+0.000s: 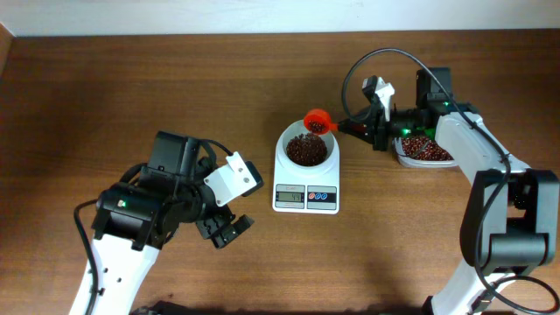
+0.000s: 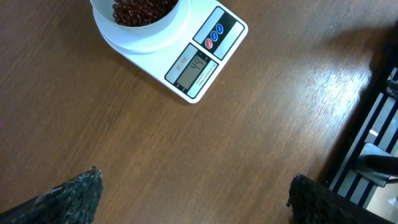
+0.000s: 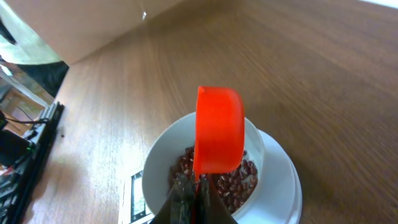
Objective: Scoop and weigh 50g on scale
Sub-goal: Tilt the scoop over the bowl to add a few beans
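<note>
Wooden table (image 1: pixel 131 79): clear tub (image 1: pixel 401 159) beside scale (image 1: pixel 305 198), orange scoop (image 1: pixel 318 120) seemingly over beans (image 1: pixel 306 150).

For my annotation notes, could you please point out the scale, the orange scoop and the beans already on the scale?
scale (image 2: pixel 198 70), left wrist view, on its grey display.
orange scoop (image 3: pixel 217 130), right wrist view, on the cup's outer surface.
beans (image 1: pixel 306 150), overhead view, centre of the weighed pile.

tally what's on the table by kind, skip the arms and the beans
scale: 1
bowl: 1
scoop: 1
tub: 1
total: 4
</note>
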